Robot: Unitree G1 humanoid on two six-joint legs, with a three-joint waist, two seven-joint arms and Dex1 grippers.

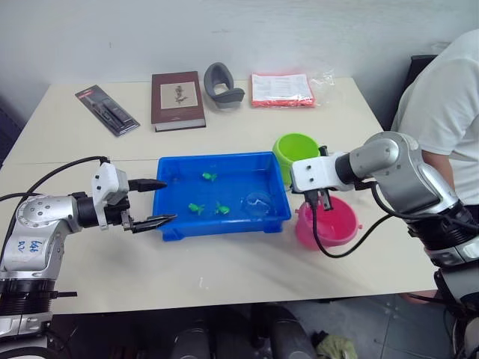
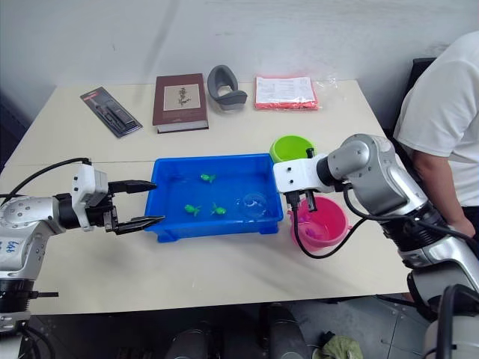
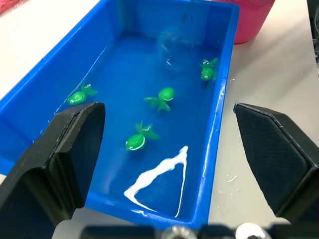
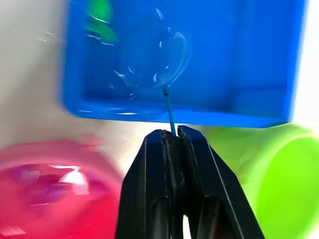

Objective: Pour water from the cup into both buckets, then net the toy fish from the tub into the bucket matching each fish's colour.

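Observation:
The blue tub point(image 1: 174, 226) lies mid-table, holding water and several green toy fish point(image 3: 162, 94). My left gripper point(image 1: 159, 202) is open at the tub's left end, one finger over the rim and one beside the near corner. Over the gap between the pink bucket point(image 1: 333, 233) and the green bucket point(image 1: 295, 148), my right gripper point(image 1: 313, 200) is shut on the net's thin handle. The net's hoop point(image 4: 154, 55) sits low in the tub's right end. Blurred pink shapes show inside the pink bucket point(image 4: 45, 184). The cup is out of view.
Along the far side of the table lie a dark flat packet point(image 1: 106, 110), a brown book point(image 1: 177, 99), a grey curved holder point(image 1: 222, 84) and a red-and-white packet point(image 1: 281, 89). A person in a white shirt point(image 1: 449, 112) stands at the table's right end.

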